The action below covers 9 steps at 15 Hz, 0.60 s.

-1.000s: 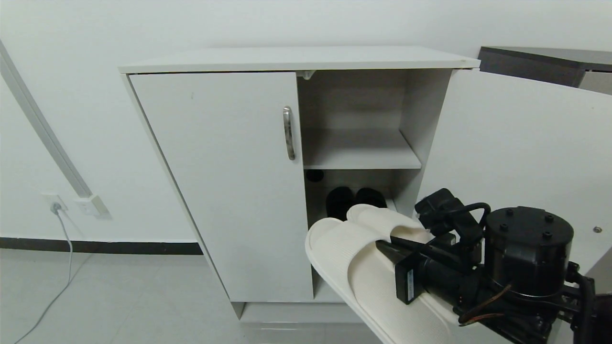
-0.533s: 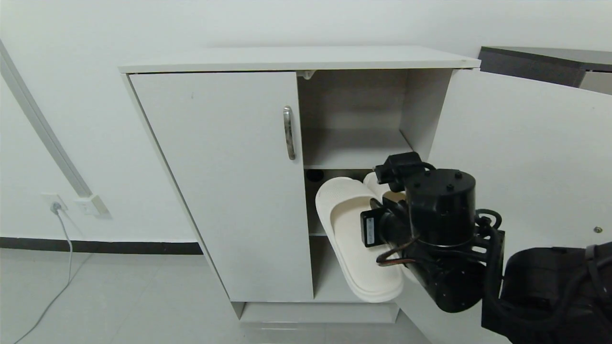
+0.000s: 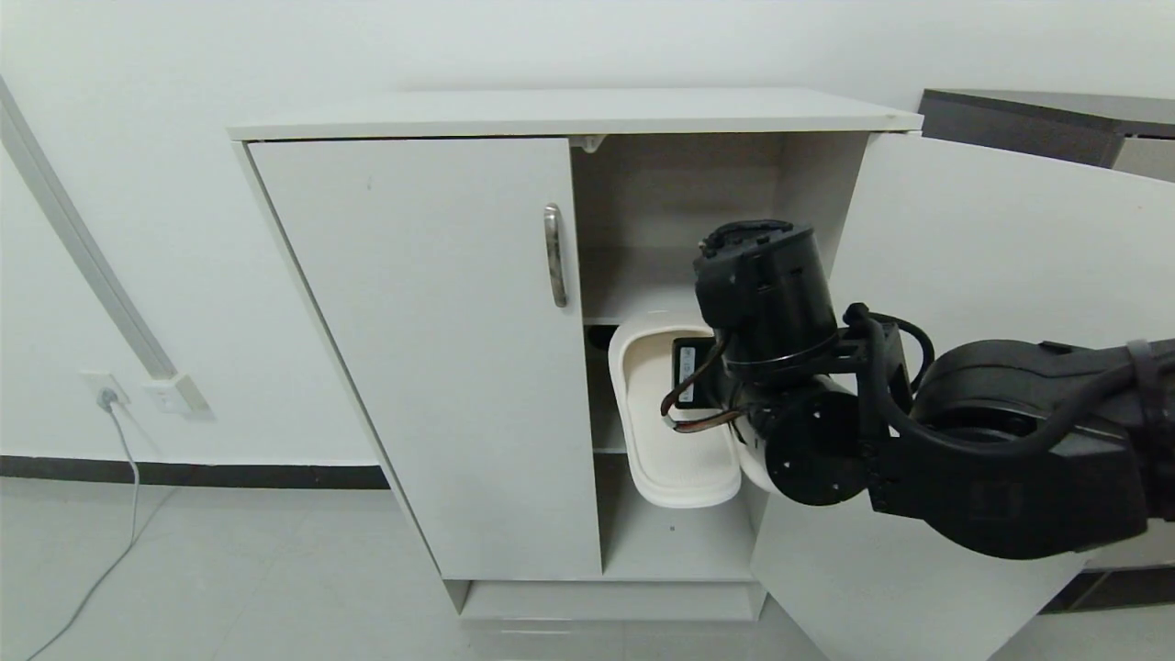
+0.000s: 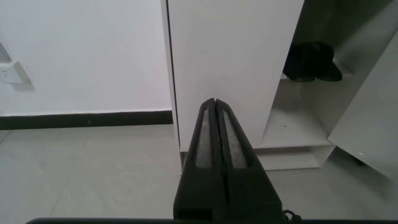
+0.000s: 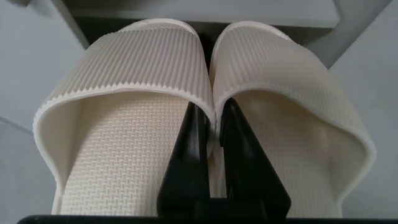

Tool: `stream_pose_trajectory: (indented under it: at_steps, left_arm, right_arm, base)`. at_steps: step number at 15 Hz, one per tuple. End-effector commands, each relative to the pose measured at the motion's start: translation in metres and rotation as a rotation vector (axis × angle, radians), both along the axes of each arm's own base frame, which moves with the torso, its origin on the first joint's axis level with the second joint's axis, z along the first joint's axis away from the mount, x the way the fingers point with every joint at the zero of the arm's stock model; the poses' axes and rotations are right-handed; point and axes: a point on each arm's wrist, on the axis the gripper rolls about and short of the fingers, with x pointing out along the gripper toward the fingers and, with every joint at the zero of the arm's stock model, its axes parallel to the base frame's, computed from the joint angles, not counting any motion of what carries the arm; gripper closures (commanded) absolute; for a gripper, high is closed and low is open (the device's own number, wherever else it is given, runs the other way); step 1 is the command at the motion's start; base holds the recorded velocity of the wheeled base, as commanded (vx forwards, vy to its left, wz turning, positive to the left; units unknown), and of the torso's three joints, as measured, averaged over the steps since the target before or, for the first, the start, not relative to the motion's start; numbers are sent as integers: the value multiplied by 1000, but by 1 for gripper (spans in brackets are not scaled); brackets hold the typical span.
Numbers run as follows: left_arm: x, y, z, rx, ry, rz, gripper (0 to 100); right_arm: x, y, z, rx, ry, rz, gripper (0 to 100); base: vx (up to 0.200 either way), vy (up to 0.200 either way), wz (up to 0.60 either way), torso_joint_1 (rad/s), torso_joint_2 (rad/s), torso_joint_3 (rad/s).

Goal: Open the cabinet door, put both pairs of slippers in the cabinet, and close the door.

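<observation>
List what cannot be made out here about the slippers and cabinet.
Head view: the right arm hides the right claw and black slippers.
Right wrist view: white slippers block whatever lies beneath them.
Left wrist view: top edge cuts off the cabinet above the black slippers.

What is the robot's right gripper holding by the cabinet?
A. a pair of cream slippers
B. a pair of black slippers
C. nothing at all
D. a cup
A: the right gripper is clamped on the touching inner edges of the cream slippers, while the black slippers sit on a shelf inside the cabinet.
</observation>
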Motion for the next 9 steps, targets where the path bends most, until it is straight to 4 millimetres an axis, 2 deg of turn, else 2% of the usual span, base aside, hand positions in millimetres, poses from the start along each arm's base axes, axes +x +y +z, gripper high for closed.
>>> stream_pose_trajectory:
  at_steps: [1,7,9]
  left_arm:
    - [0,0,0,0,1,1,100]
    - [0,0,0,2,3,0,100]
    - [0,0,0,2,1,0,100]
  right_arm:
    - [3,4,-1,-1,-1,-4,100]
    - [3,4,3,-1,-10,-3,100]
    - [3,4,4,-5,-13,-3,100]
  base:
    - [0,0,0,0,0,0]
    - [0,0,0,0,0,0]
    - [200,0,0,-2,2,0]
